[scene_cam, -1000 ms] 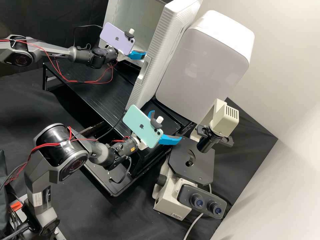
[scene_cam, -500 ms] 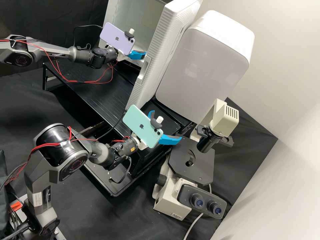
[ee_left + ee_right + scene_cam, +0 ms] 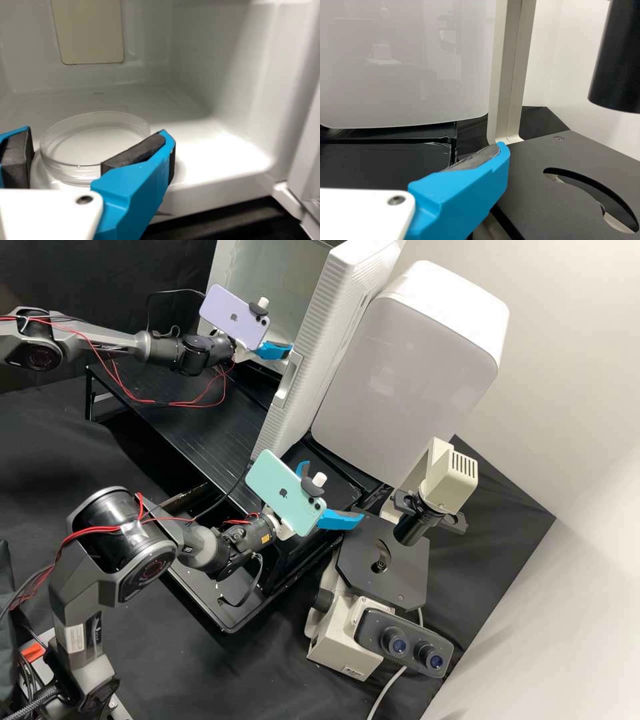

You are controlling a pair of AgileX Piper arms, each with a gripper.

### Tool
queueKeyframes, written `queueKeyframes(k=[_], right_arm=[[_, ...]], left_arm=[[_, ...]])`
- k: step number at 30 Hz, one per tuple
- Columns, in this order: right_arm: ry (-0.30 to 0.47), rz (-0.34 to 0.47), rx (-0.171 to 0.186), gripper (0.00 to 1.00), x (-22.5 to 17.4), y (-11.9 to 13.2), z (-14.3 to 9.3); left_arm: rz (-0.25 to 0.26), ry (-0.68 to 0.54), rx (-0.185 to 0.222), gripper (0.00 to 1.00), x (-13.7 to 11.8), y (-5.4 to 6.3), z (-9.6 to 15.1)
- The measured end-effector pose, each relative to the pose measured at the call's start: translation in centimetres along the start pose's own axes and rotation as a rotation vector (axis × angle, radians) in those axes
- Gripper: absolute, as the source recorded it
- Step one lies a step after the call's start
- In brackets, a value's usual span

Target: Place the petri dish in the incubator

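Note:
The clear petri dish lies flat on the white floor of the incubator, near its front lip. My left gripper is inside the chamber, open, with one blue finger on each side of the dish and a thin gap at one pad. From above, the left gripper sits at the mouth of the incubator, whose ribbed door stands swung open. My right gripper hovers beside the microscope stage, open and empty, with one finger showing.
A large white box stands beside the incubator door. The microscope sits at the front right, its dark condenser close to my right gripper. A black raised shelf runs under both arms; red cables hang from the left arm.
The left arm's elbow and wrist have shifted slightly up and back; its fingers stay at the incubator mouth. The right arm has not moved.

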Motion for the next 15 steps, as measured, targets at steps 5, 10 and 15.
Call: queueKeyframes(k=[5,10,15], right_arm=[[0.000,0.000,0.000,1.00,0.0,0.0,0.0],[0.000,0.000,0.000,1.00,0.0,0.0,0.0],[0.000,0.000,0.000,1.00,0.0,0.0,0.0]], left_arm=[[-0.010,-0.074,-0.017,1.00,-0.3,0.9,0.1],[-0.019,-0.108,-0.036,1.00,-0.4,1.4,0.0],[-0.025,-0.108,-0.036,1.00,-0.6,1.4,-0.1]])
